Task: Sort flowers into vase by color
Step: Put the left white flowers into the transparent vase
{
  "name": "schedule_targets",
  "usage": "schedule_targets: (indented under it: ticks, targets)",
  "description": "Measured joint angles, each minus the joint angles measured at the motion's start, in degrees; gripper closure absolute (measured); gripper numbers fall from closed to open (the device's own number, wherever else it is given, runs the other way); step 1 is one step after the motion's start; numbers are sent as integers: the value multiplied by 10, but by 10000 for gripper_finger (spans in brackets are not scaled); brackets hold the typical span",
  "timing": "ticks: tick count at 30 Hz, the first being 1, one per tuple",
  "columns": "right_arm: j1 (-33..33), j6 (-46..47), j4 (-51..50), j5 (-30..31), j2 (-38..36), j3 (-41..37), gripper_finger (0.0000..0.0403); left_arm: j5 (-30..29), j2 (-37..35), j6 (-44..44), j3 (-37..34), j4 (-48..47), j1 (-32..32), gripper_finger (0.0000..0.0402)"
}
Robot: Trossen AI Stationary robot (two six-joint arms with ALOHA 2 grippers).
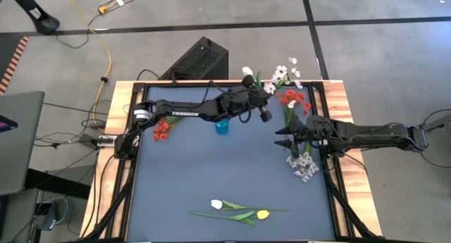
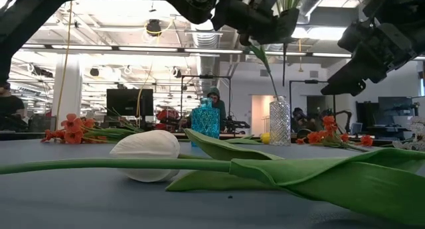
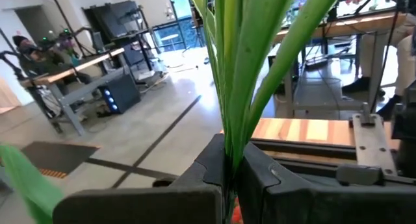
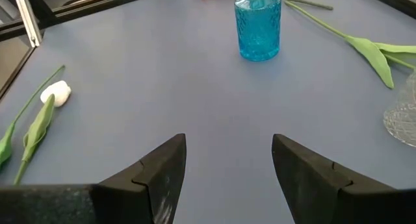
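My left gripper point(image 1: 248, 86) is raised over the table's far side, shut on a white tulip whose blossom point(image 1: 246, 72) points toward the far edge. In the low view its stem point(image 2: 264, 64) slants down to the mouth of a clear glass vase point(image 2: 279, 121). A blue vase point(image 1: 222, 125) stands just beside it. My right gripper point(image 1: 279, 137) hovers open above the mat at the right, pointing left toward the blue vase point(image 4: 259, 26). A white tulip point(image 1: 217, 203) and a yellow tulip point(image 1: 263, 215) lie flat near the near edge. My left gripper pinches the tulip's green stem and leaves point(image 3: 229, 160) between its two fingers, across the stem. The tulip is lifted clear of the table, tilted, blossom above the fingers. Its lower stem point(image 2: 272, 88) reaches the clear vase's mouth; how far it goes in does not show.
Red flowers point(image 1: 162, 128) lie at the mat's left side. More red flowers point(image 1: 292, 98) lie at the far right, a white-pink spray is held up in my left gripper, and another spray point(image 1: 303, 165) lies under the right arm. A black box point(image 1: 197, 60) stands behind the table. The mat's middle point(image 1: 211, 165) is bare.
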Motion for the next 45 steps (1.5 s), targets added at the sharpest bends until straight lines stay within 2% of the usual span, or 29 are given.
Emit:
schedule_targets:
  ticks: [8,14,33,38,45]
  targets:
    - [0,0,6,0,0,0,148,-5,14,16,1,30,1,401]
    - [11,1,10,0,0,0,148,-49,40,62,-2,53,2,401]
    - [26,-3,11,0,0,0,148,-41,45,25,0,39,12,400]
    - [26,0,11,0,0,0,148,-2,47,-1,-1,23,22,373]
    - [25,1,11,0,0,0,148,16,47,-61,-1,-25,38,327]
